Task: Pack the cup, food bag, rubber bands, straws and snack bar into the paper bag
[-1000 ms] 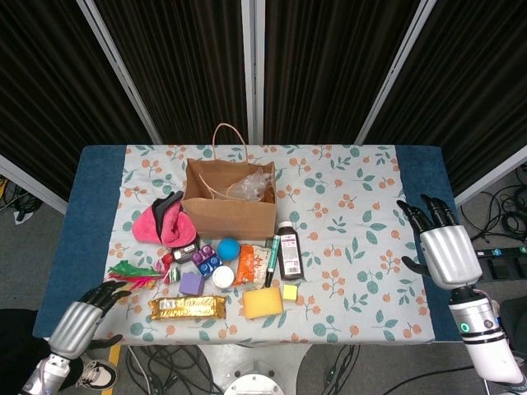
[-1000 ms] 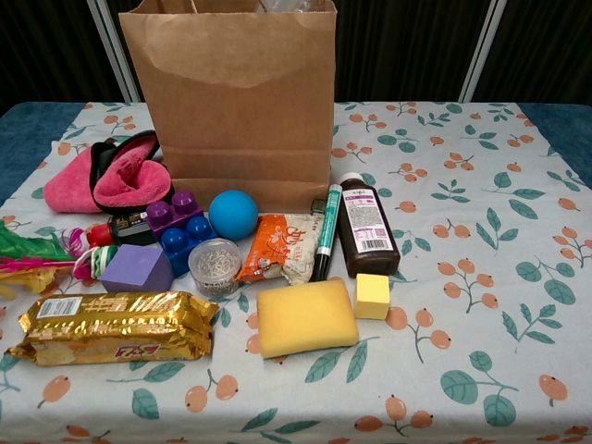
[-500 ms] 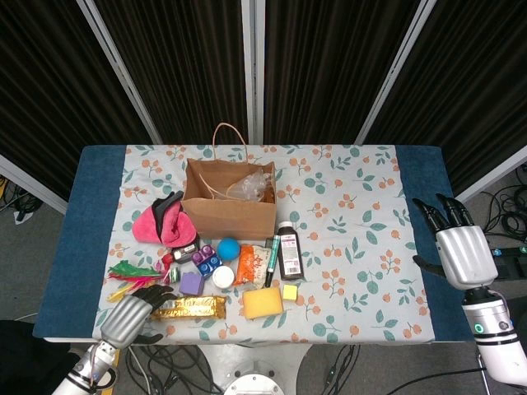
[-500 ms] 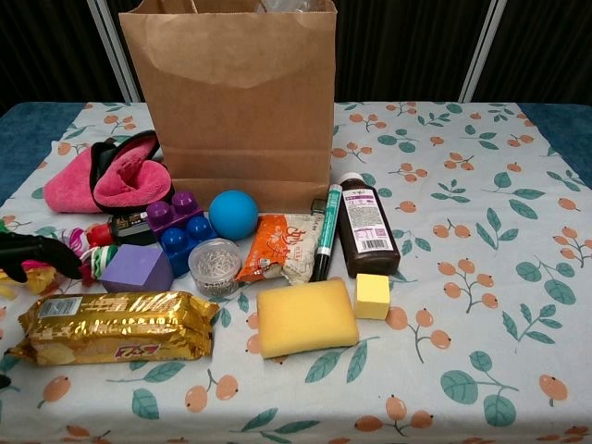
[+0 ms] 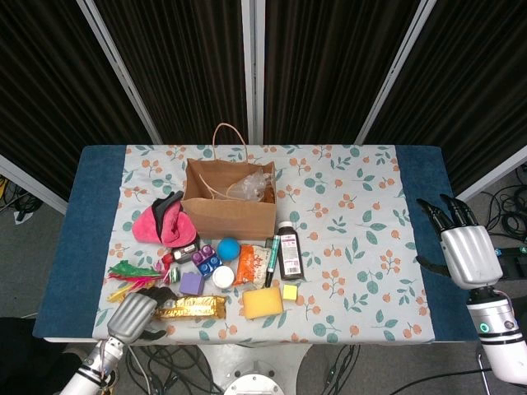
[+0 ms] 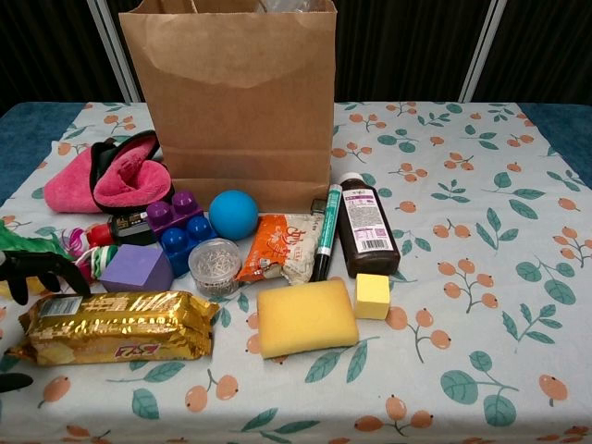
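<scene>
— So, where is the left hand [image 5: 132, 316]?

— At the front left corner of the table [image 5: 362, 247], right at the left end of the snack bar [image 6: 116, 326]. In the chest view its dark fingers [image 6: 42, 268] reach over that end of the gold wrapper. I cannot tell whether it is gripping the bar or only resting against it (the view is poor there).

— And the right hand [image 5: 466, 251]?

— Well apart from everything, off the right edge of the table, fingers spread and level, holding nothing.

— Where is the paper bag [image 6: 231, 97]?

— Standing upright toward the back, left of centre, mouth open. The head view shows something clear and crinkled inside, probably the food bag [image 5: 251, 188].

— What lies in front of it?

— A cluster of things. A pink slipper [image 6: 106, 178] just beside its left side, a blue ball [image 6: 232, 214], purple blocks [image 6: 176, 227], a small round tub [image 6: 215, 266], an orange packet [image 6: 277, 248], a green marker [image 6: 326, 242] and a dark bottle [image 6: 367, 225] lying flat. Nearer the front edge sit a yellow sponge [image 6: 305, 316] and a small yellow cube [image 6: 372, 296], just beside each other. The bright straws [image 5: 132, 274] lie near the left edge, behind the left hand.
</scene>
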{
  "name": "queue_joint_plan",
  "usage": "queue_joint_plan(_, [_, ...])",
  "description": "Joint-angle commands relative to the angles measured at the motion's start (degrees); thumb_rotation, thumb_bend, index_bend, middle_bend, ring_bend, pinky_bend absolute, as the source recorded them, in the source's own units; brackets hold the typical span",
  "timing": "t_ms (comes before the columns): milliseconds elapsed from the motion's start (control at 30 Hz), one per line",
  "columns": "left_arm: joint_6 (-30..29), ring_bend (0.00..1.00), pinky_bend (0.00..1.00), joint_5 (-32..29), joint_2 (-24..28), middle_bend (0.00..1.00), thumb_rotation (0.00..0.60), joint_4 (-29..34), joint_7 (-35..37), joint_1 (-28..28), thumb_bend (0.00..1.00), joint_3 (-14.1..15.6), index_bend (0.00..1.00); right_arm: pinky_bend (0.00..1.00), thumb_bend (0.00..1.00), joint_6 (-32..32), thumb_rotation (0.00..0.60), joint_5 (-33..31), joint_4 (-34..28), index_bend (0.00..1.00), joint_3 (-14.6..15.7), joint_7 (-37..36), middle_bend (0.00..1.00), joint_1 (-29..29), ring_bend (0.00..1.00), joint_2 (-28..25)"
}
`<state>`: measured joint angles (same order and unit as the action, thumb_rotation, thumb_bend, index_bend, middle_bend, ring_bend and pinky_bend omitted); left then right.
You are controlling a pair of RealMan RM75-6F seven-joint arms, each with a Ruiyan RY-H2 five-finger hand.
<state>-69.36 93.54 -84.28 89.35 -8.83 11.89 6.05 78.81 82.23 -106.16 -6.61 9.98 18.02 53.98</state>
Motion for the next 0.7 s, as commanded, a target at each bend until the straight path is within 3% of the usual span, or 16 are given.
queue_joint_plan(33, [-0.2, 0.35, 0.43, -0.1, -0.6, 0.41, 0.6, -0.3, -0.1, 0.2, 0.12, -0.3, 0.38, 0.11, 0.01, -0.1, 0.6, 0.0, 0.3, 0.12, -0.1, -0.2, 0.26, -0.1, 0.08, 0.1])
queue_joint_plan(700, [1.0, 0.48, 0.56, -2.6, -3.7, 0.55, 0.6, -2.1, -2.2, 1.6, 0.13, -0.9, 0.45, 0.11, 0.02, -0.7, 0.6, 1.2, 2.2, 0.15, -0.7, -3.7, 0.26, -0.8, 0.08, -0.5])
